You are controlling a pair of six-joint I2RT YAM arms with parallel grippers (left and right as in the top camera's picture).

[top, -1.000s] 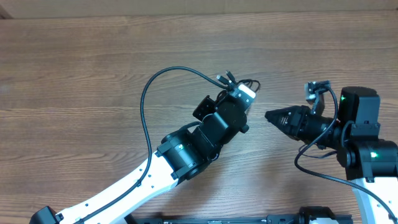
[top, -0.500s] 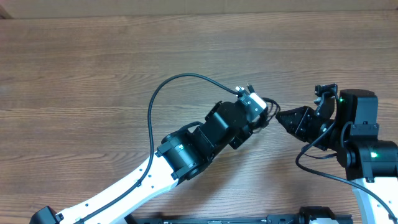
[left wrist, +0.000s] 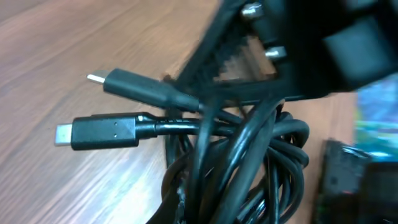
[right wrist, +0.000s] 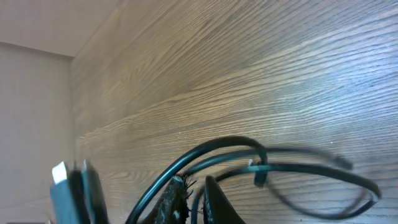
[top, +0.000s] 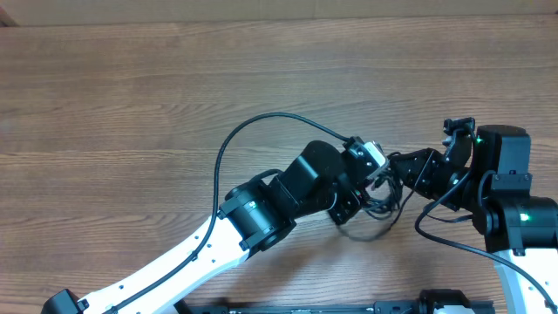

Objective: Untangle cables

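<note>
Cables [top: 384,205] coiled in a tangle, hanging from the left gripper [top: 377,181] over the worktop [top: 131,105].
Left jaws clenched on the bundle, two plugs [left wrist: 102,132] free; right gripper [top: 395,166] just beside, jaws all but shut. Risk: a pull across crossed loops cinches the knot.

Bare bench [top: 105,96] lies open across the far side and left. At right, the left hand [top: 377,172], right hand [top: 403,166] and cables [top: 384,207] crowd together, closing the gap between them.
</note>
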